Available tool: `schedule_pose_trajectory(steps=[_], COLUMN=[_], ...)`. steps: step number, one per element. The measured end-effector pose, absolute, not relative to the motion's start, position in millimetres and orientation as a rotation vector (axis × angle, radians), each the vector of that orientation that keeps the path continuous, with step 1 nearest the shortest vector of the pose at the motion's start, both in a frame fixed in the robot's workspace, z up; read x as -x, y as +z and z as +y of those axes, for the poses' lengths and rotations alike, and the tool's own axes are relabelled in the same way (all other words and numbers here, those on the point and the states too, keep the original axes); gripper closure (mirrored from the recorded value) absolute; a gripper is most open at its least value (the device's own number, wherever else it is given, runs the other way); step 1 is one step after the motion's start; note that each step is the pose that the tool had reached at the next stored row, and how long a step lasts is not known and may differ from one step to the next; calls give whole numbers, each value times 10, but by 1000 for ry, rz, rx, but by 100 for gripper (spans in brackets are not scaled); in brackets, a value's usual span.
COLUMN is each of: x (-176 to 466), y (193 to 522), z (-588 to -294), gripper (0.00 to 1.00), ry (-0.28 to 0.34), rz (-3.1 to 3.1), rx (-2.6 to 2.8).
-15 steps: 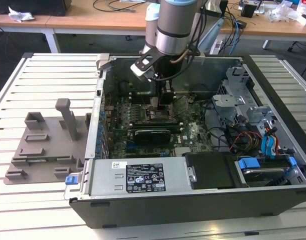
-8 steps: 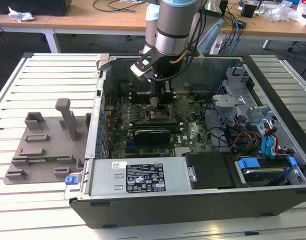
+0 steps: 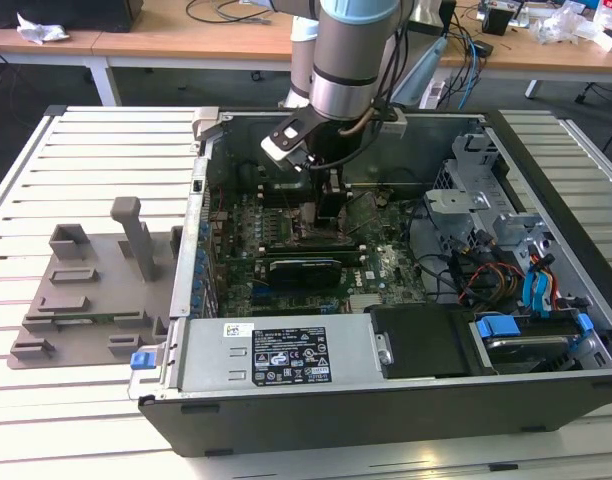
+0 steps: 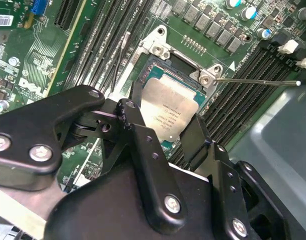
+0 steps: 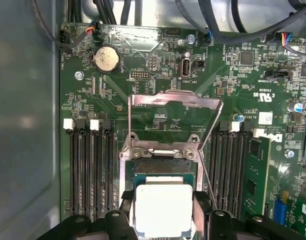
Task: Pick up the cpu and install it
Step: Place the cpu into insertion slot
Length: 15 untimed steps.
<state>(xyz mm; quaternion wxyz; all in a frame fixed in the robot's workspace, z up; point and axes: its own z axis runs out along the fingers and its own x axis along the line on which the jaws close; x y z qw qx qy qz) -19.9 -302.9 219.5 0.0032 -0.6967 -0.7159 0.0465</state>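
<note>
End effector (image 4: 165, 119): I see fingers pinched on two opposite edges of the cpu (image 5: 163, 207) | cpu: at the open socket (image 5: 163, 167), hinged frame (image 5: 175, 100) raised beside it

Workshop lab: open computer case (image 3: 286, 365), cluttered desks (image 3: 186, 38)

The exterior camera stood off the arm, well back, looking down at a slant into the open computer case (image 3: 386, 405), with most of the motherboard (image 3: 248, 225) in sight. Both wrist cameras rode close over that board: the first wrist view faced it squarely, the second wrist view slanted past the gripper (image 4: 165, 114). Both wrist views shared the cpu (image 4: 174, 102) and its socket (image 5: 160, 165).
</note>
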Motion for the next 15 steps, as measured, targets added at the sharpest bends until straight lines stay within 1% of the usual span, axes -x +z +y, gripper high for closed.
schedule_pose_trajectory(steps=[15], x=[199], y=[2052], z=[-3029], gripper=[45], ry=[146], rz=[-2245], rx=[2184])
